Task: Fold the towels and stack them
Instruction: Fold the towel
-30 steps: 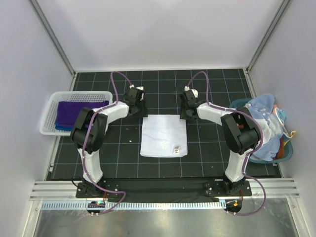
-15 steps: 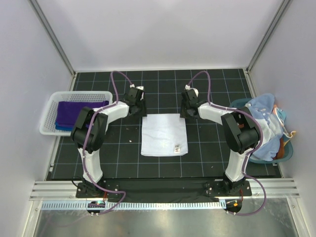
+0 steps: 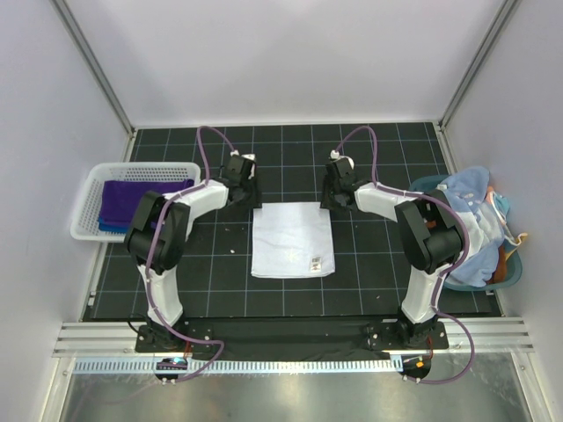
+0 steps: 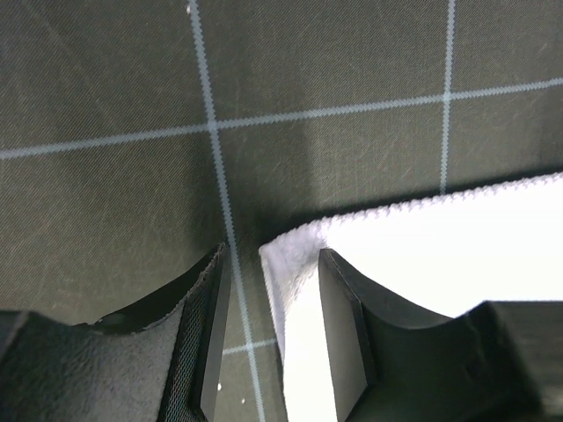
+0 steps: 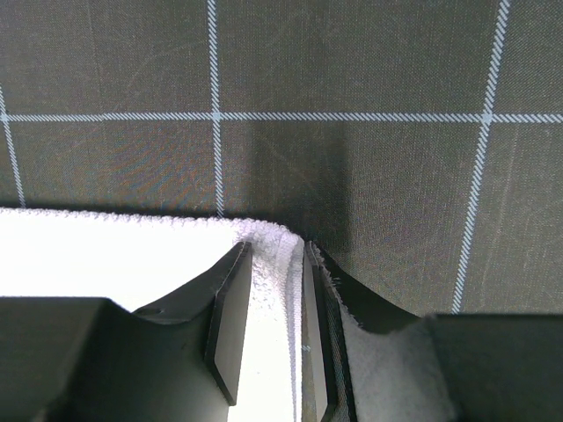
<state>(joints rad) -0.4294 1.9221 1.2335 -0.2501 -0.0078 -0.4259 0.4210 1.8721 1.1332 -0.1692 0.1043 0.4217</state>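
Note:
A white towel (image 3: 292, 240) lies folded flat in the middle of the black grid mat. My left gripper (image 3: 249, 197) is at its far left corner. In the left wrist view the jaws (image 4: 273, 257) are open around that corner (image 4: 295, 264), with bare mat between the left finger (image 4: 207, 338) and the cloth. My right gripper (image 3: 331, 199) is at the far right corner. In the right wrist view its jaws (image 5: 274, 251) are part open around the towel's edge (image 5: 268, 290). A purple towel (image 3: 123, 199) lies on a blue towel (image 3: 107, 227) in the white basket.
The white perforated basket (image 3: 84, 215) stands at the mat's left edge. A teal tub (image 3: 422, 183) heaped with pale blue and mixed laundry (image 3: 479, 224) stands at the right edge. Walls close in the back and both sides.
My right gripper has crept slightly toward the far side at the towel's corner. The left gripper and the towel have barely moved.

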